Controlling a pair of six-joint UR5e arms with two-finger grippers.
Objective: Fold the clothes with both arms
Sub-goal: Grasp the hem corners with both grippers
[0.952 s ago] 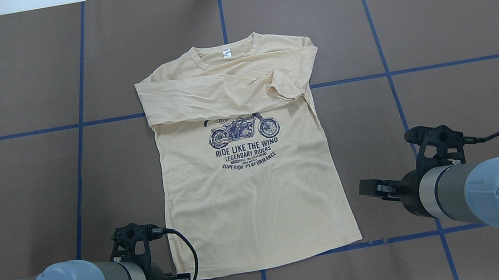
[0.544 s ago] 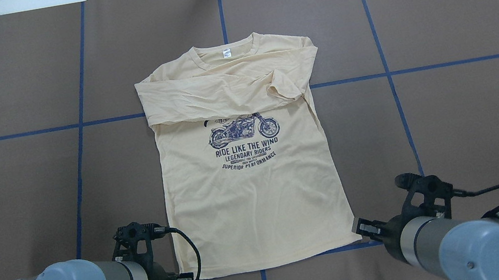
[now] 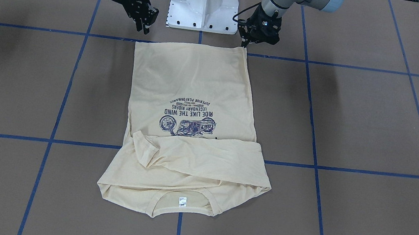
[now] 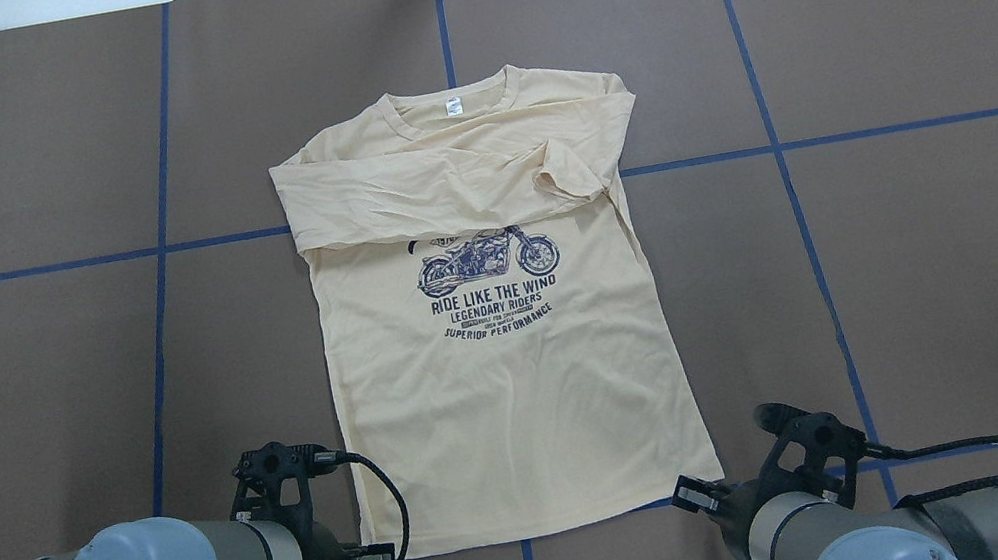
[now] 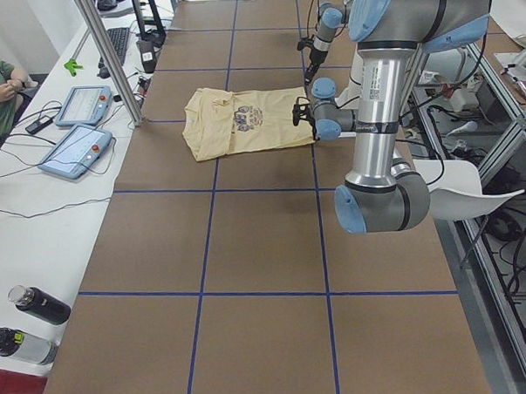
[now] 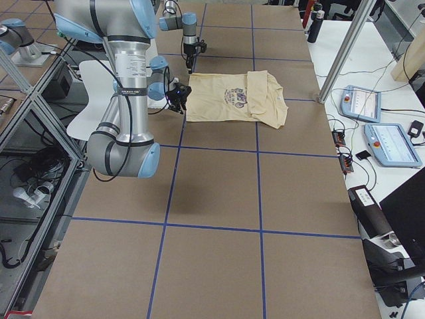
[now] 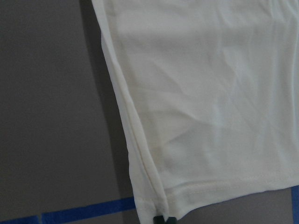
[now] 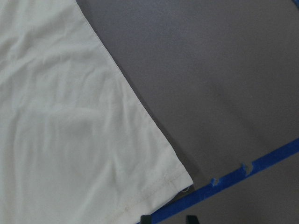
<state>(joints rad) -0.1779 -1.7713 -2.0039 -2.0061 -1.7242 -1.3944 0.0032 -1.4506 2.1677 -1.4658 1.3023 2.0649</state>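
Two grippers, one garment.

Right gripper [image 4: 694, 494]: fingers are standing apart in its wrist view, holding nothing, and hovering just short of the hem's right corner [image 8: 184, 182].

Left gripper [image 4: 373, 559]: it is sitting at the hem's left corner [image 7: 156, 205]. Only a dark sliver of fingertip is showing, so I cannot tell whether it is pinching the cloth, though it is probably touching it.

T-shirt [image 4: 498, 392]: it is lying flat, print up, mid-table [image 4: 902, 202]. The hem is facing the robot-side edge, the collar [image 4: 467, 86] the far edge, and the sleeves [image 4: 404, 194] are lying folded across the chest.

Long axis: it is running straight away from both grippers. Each arm is standing nearest its own hem corner, so the coming move is looking like a paired lift of the hem toward the collar.
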